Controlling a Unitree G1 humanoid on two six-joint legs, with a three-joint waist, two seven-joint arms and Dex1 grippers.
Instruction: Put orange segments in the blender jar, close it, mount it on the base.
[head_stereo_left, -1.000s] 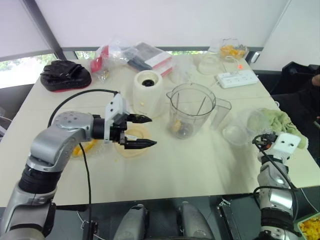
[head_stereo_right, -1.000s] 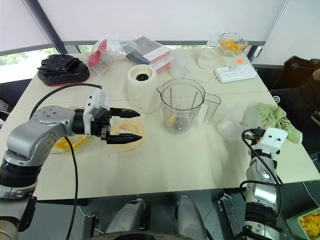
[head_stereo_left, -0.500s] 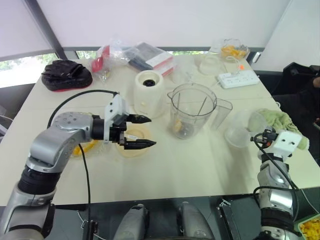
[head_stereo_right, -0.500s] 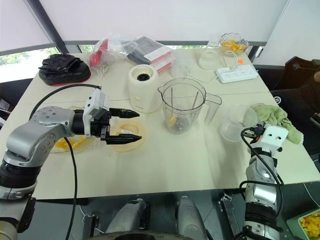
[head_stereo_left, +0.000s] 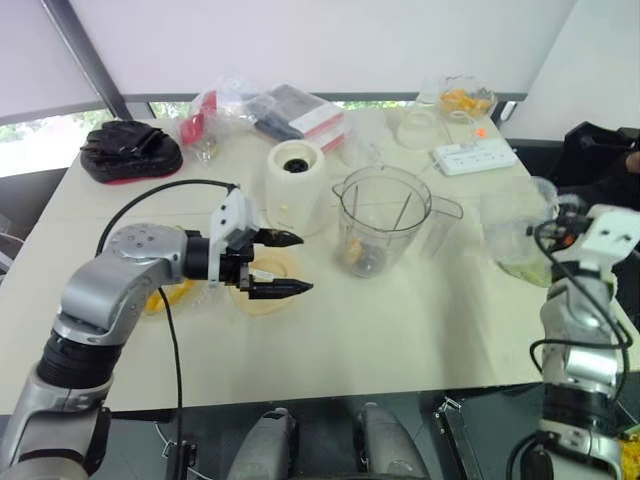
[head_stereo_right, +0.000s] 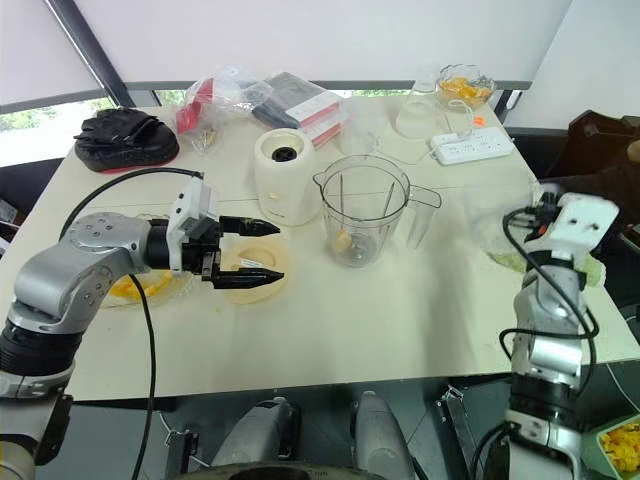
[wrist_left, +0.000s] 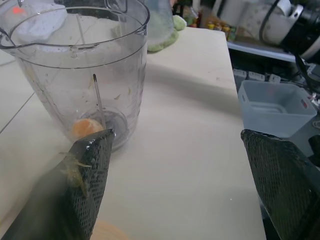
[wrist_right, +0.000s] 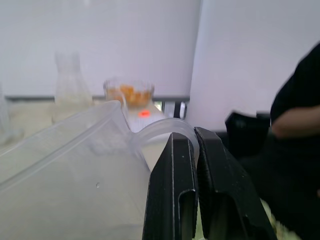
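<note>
Blender jar (head_stereo_left: 382, 220) stands upright in the middle of the table (head_stereo_left: 400, 320), lid off, with one orange segment (wrist_left: 86, 127) lying at its bottom beside the blades. Just to its left sits the cream base (head_stereo_left: 297, 186), its black socket facing up. The left end effector (head_stereo_left: 285, 264) hangs spread wide and empty above a pale round lid (head_stereo_left: 262, 283) on the table, its fingers pointing toward the jar. The right end effector (wrist_right: 196, 150) is pinched tight on the rim handle of a smaller clear cup (head_stereo_left: 512, 225), which it holds raised off the table at the right edge, above a green cloth (head_stereo_left: 522, 268). A glass bowl (head_stereo_left: 465, 99) of orange pieces stands at the far side near a white power strip (head_stereo_left: 474, 156).
</note>
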